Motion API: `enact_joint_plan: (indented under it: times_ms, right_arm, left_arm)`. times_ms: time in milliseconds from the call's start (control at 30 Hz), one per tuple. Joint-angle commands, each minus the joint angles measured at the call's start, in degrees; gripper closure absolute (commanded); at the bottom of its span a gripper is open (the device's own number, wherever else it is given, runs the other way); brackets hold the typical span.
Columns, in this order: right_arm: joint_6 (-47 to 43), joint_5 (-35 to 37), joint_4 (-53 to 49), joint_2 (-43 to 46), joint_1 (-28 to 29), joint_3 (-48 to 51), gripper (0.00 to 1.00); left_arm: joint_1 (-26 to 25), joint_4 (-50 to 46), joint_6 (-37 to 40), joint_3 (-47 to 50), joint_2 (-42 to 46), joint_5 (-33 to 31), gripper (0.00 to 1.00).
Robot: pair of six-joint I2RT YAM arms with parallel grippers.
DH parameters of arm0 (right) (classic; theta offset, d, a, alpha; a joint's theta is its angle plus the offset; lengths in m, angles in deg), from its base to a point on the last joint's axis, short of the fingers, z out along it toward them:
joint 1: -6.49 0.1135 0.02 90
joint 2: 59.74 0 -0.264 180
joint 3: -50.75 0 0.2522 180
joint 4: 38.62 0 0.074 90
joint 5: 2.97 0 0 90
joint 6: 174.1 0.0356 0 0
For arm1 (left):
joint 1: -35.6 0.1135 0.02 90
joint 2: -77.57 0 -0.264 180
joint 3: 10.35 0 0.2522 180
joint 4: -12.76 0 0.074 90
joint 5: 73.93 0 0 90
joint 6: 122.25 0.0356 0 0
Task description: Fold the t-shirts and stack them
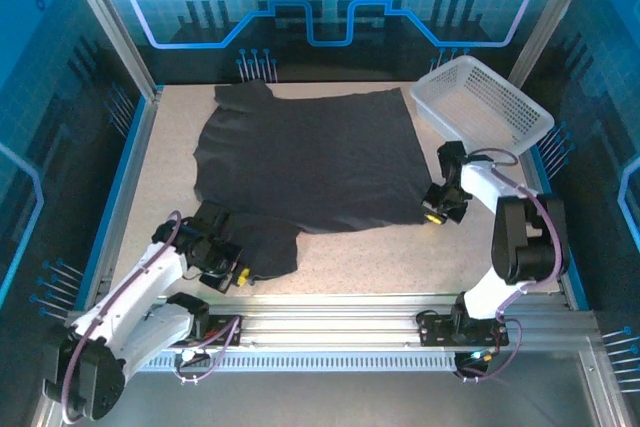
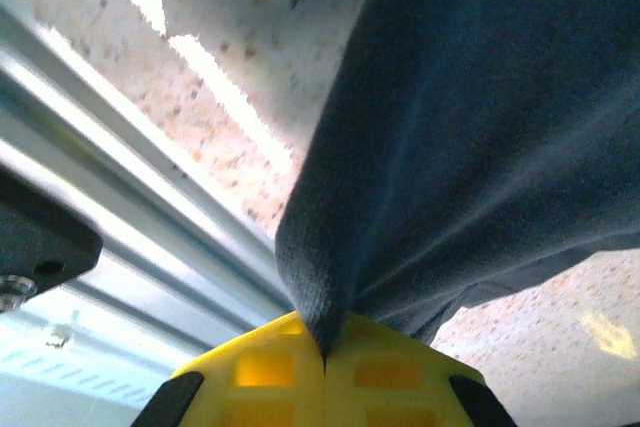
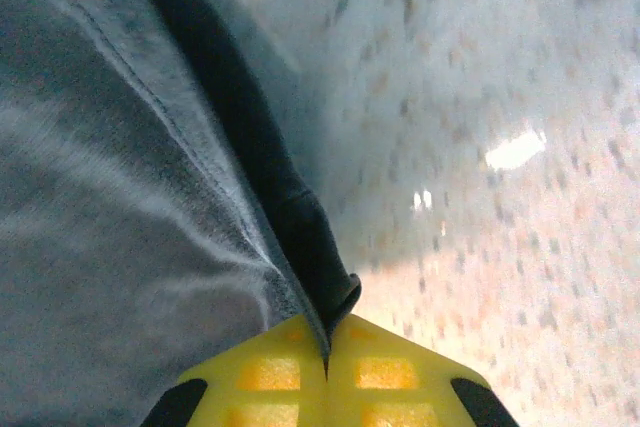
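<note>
We are seeing the white mesh basket [image 1: 485,107] sitting at two o'clock on the table [image 1: 400,257], its mesh floor showing through the open top. The dark charcoal t-shirt [image 1: 310,162] is lying spread across the table's middle, its far right corner just beside the basket. The left tool [image 2: 323,352] is pinching a bunched fold of the shirt at seven o'clock, near the aluminium rail [image 1: 350,317]. The right tool [image 3: 327,347] is pinching the shirt's stitched edge at four o'clock.
</note>
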Motion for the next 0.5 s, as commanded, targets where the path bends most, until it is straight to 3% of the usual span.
enact_joint_plan:
  times_ms: [0, 167, 300, 467]
  right_arm:
    - [2.99, 3.46, -6.81, 6.91, 1.61, 3.0, 1.0]
    - [2.65, 3.06, -7.85, 13.0, 1.68, 4.46, 1.0]
    - [1.55, 0.7, -6.63, 10.27, 2.07, -0.05, 1.0]
    - [1.78, -2.46, -7.61, 4.3, 1.91, -8.74, 1.0]
  left_arm:
    - [-2.64, -7.63, -4.02, -0.2, 2.88, 2.95, 1.0]
    - [-4.04, -10.86, -4.23, -4.93, 5.11, -3.79, 1.0]
    - [-3.26, 1.01, -3.91, -9.22, 1.18, -8.51, 1.0]
    - [0.94, 12.77, -0.02, -16.3, -9.95, -9.74, 1.0]
